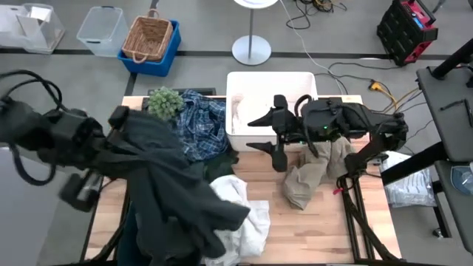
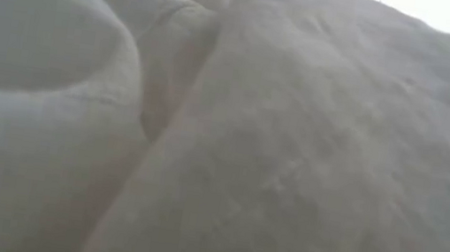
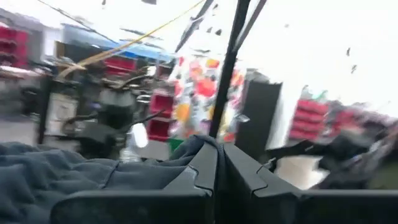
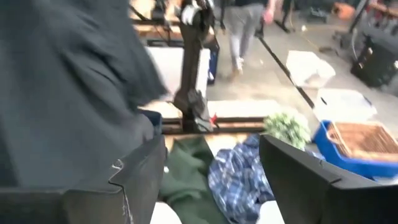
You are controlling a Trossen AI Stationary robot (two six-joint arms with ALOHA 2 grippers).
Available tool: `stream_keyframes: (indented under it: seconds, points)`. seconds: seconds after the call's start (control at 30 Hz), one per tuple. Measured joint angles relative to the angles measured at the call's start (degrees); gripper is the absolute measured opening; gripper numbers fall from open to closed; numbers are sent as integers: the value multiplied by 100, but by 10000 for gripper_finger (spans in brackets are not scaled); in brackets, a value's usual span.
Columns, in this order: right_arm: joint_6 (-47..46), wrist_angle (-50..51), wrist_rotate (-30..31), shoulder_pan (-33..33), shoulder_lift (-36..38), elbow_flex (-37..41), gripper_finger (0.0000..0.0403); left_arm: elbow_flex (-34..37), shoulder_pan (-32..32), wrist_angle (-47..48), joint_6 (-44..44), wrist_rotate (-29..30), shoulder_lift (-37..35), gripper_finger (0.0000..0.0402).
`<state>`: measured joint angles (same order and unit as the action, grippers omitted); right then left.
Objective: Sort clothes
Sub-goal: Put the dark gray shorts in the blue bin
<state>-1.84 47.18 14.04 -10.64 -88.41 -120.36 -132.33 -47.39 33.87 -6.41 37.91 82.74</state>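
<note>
Two arms up over the table. My left gripper [image 3: 217, 180] is clamped on the dark grey garment [image 1: 170, 185], which hangs lengthwise down the table's left side. Right gripper [image 1: 275, 133] gapes wide by the white bin [image 1: 255, 83], holding nothing. Plaid shirt [image 1: 203, 125] beside plant [image 1: 164, 102]; khaki piece [image 1: 310, 177] under the right arm. White cloth [image 2: 222, 143] blocks the low cam, prob. touching it.

We see the dark grey garment [image 1: 166, 177] hanging in folds over the left side of the table. Beside it lies the crumpled blue-and-white plaid shirt [image 1: 201, 127], and a white garment [image 1: 244, 214] is bunched near the front edge. A khaki tan garment [image 1: 310, 174] lies crumpled at the right.
</note>
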Motion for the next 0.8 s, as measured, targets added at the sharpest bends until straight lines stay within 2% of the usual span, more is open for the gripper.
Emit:
stream_keyframes:
  seconds: [0.07, 0.13, 0.23, 0.33, 0.43, 0.57, 0.6, 0.7, 0.8]
  points:
    - [-56, 140, 10, 70, -12, 5, 251, -35, -134, 155, -440, 12, -119, 0]
    - [-112, 222, 9, 121, -55, 54, 248, -161, -321, 717, -1069, 204, -234, 0]
    - [-116, 240, 2, 162, -103, 123, 245, -258, -678, 2013, -2587, 914, -397, 0]
    - [-116, 217, -12, 206, -135, 174, 246, -214, -917, 3201, -4239, 837, -568, 0]
    - [-121, 240, -8, 243, -152, 228, 251, -214, -1057, 4317, -5564, 469, -645, 0]
    - [-126, 225, -11, 282, -172, 288, 258, -200, -1074, 5694, -7683, -553, -629, 0]
    - [-147, 226, -13, 284, -172, 300, 258, -106, -1067, 5633, -7980, -789, -639, 0]
    - [-210, 222, -19, 320, -172, 311, 256, 210, -1054, 5355, -8079, -1276, -655, 0]
    - [-267, 214, -52, 320, -174, 319, 252, 571, -1053, 5618, -8567, -1954, -553, 0]
